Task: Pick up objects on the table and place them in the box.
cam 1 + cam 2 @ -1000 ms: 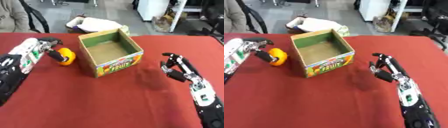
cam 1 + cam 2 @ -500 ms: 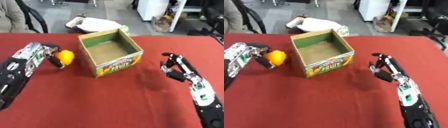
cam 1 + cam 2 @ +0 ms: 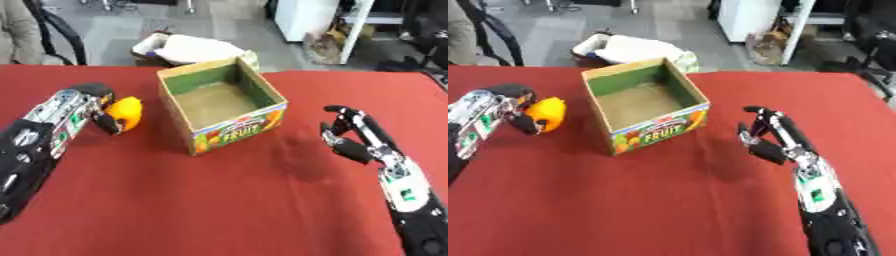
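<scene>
An orange fruit (image 3: 127, 112) is held in my left hand (image 3: 94, 106), whose fingers are curled round it, just left of the box and a little above the red table (image 3: 219, 200). The cardboard fruit box (image 3: 221, 111) stands open at the table's middle, green inside, with nothing showing in it. My right hand (image 3: 352, 137) hovers to the right of the box, fingers loosely spread and holding nothing.
Beyond the table's far edge lie a white bundle in a basket (image 3: 188, 48), a chair (image 3: 61, 37) at the left and white furniture (image 3: 319, 22) at the right. The red cloth spreads bare in front of the box.
My left hand has carried the orange slightly to the left, a little farther from the box's left wall. The right hand has hardly moved.
</scene>
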Tool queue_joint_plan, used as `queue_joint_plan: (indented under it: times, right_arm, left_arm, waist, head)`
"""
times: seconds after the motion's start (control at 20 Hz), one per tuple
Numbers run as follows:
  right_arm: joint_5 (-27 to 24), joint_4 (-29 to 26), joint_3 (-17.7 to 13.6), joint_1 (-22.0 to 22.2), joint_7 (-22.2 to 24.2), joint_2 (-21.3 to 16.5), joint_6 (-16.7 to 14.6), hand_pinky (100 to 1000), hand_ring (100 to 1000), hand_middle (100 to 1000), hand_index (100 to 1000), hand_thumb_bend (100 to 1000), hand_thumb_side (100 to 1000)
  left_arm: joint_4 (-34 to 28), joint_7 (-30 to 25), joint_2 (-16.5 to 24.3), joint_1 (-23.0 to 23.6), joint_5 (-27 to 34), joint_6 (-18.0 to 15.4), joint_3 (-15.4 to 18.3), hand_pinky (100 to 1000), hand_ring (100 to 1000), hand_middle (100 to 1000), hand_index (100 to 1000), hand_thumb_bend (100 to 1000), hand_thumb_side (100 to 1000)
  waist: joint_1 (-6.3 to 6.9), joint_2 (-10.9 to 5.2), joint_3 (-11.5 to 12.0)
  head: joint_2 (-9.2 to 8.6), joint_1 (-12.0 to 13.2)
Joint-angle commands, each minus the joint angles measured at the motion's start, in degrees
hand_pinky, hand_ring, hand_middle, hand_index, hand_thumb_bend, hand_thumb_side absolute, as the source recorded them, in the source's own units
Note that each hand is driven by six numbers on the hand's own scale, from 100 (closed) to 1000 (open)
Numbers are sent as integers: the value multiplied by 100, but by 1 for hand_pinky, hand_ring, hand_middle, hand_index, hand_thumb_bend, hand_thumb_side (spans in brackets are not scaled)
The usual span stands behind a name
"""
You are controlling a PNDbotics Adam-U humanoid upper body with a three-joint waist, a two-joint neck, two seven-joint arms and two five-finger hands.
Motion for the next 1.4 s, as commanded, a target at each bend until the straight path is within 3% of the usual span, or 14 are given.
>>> queue_joint_plan:
  times: [0.05,0.3,0.85,1.1,1.4]
  right_arm:
    - [-5,-77,-16,-113,-22,-93,-9,593,601,420,883,100,576]
    - [-3,-78,-19,-117,-23,-99,-6,593,602,420,883,100,574]
    - [13,-83,-22,-85,-27,-96,-2,593,602,420,883,100,572]
    - [14,-83,-12,-84,-16,-68,-10,593,601,420,883,100,572]
    - [-1,-109,2,-91,3,-1,-27,593,601,419,883,100,574]
  left_arm:
    - [-83,290,117,-61,-14,8,85,497,369,358,500,100,261]
    - [-319,661,221,-92,3,8,132,422,221,188,352,100,245]
    - [-1503,774,437,-702,-240,-236,222,386,177,143,316,100,254]
    - [-1717,654,93,-980,-111,-405,16,390,178,143,316,100,253]
    - [-1413,569,-594,-1164,-234,-608,-301,406,187,152,323,100,247]
  waist:
    - [17,-71,-3]
    - [18,-73,1]
    - [22,-121,21]
    - [10,-127,1]
    - [-23,-100,-62]
  head:
    - [-32,-5]
    - [-26,-18]
    - [-14,-30]
    - [-17,2]
    - [-58,69]
